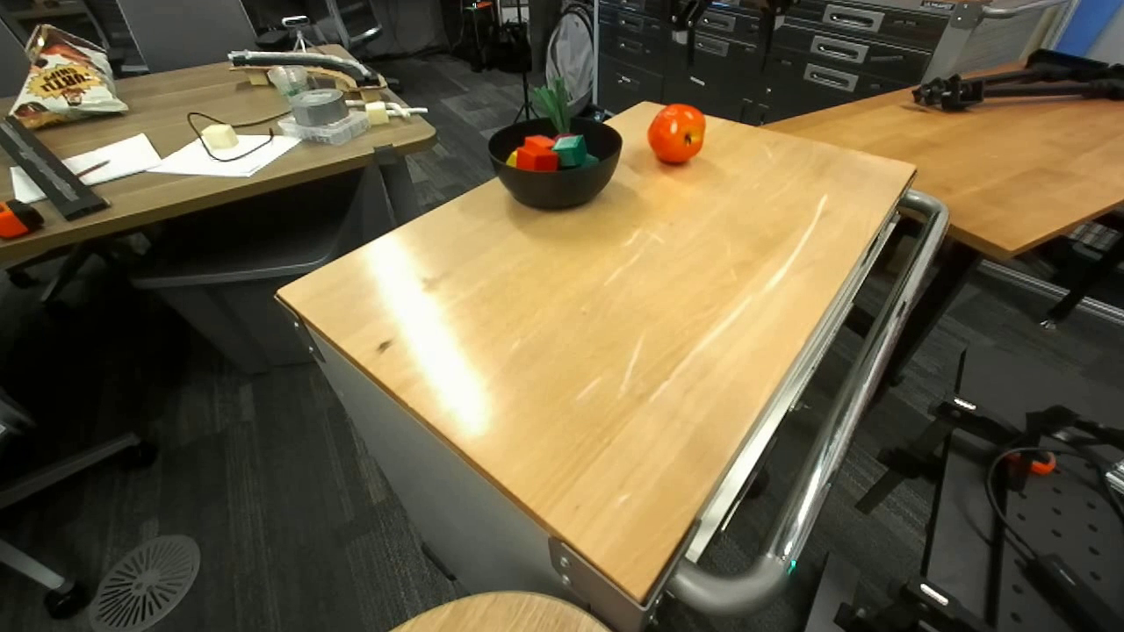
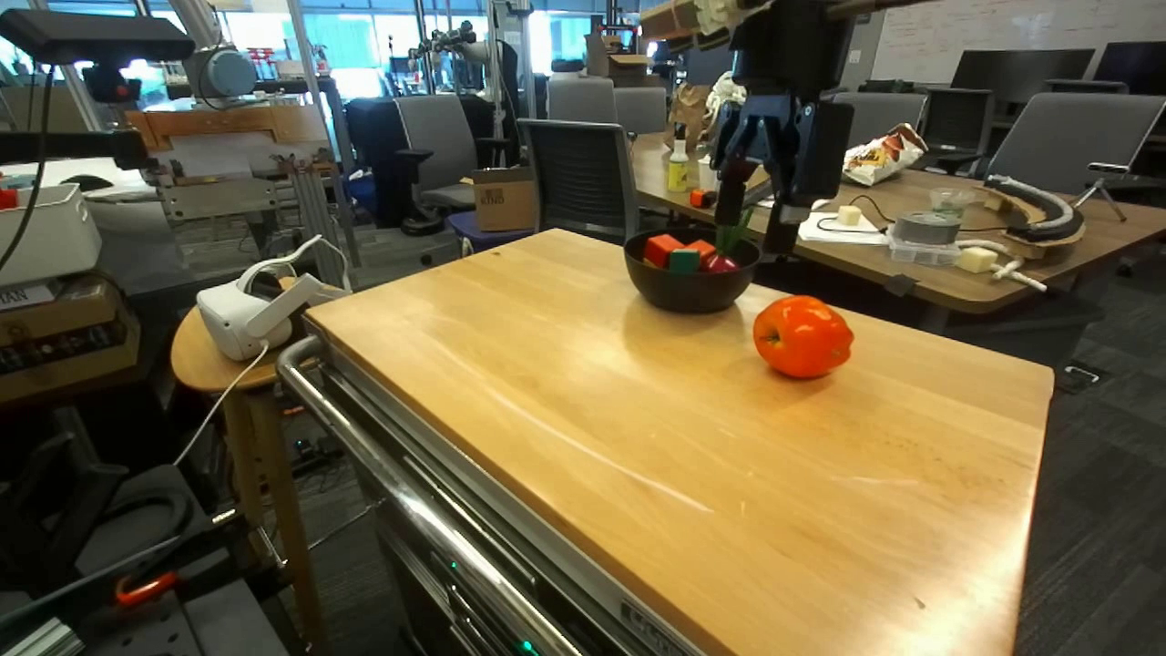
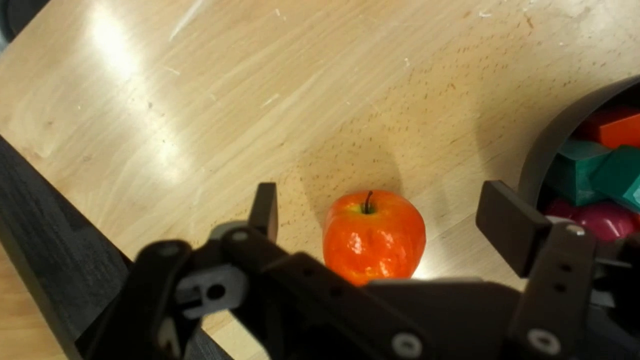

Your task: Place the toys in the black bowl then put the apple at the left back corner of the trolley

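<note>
Apple rests on the trolley, right of the black bowl in both exterior views. Toys lie inside, so moving the apple is probably the current step. The gripper, spread wide, holds nothing; next it should descend and grasp.

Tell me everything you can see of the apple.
The apple is glossy red-orange with yellowish patches, roundish but slightly uneven, with a short dark stem in a greenish-yellow dimple. Whether it is real or a model, I cannot tell. It lies tipped on its side on the trolley, beside the black bowl but apart from it. Only the trolley's wooden top touches it; the open gripper hangs higher up, clear of it.
</note>
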### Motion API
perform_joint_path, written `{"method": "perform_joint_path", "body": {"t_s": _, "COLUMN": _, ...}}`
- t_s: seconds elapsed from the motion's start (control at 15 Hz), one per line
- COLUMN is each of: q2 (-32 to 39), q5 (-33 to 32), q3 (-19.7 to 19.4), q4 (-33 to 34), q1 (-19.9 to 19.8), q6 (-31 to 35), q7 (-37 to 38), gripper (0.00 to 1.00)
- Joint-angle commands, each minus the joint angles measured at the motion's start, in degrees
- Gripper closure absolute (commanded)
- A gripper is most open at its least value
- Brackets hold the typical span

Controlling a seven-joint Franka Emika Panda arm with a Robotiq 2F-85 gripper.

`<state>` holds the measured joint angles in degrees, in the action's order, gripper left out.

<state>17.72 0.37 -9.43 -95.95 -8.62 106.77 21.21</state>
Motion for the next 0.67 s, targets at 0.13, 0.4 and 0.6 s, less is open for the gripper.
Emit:
{"method": "perform_joint_path", "body": {"t_s": 0.13, "q2": 3.89, "q5": -0.54, "q3": -0.41, "q4": 2.2, "q1": 0.76, "q6": 0.39, "q7": 2.15, "gripper": 0.0}}
{"method": "perform_joint_path", "body": {"t_s": 0.4, "q2": 6.27, "q5": -1.05, "q3": -0.66, "q4": 3.79, "q1": 1.04, "q6": 0.8, "q7": 3.7, "gripper": 0.0}}
{"method": "perform_joint_path", "body": {"t_s": 0.6, "q2": 7.76, "q5": -2.42, "q3": -0.7, "q4": 3.96, "q1": 1.23, "q6": 1.84, "q7": 3.39, "gripper": 0.0}}
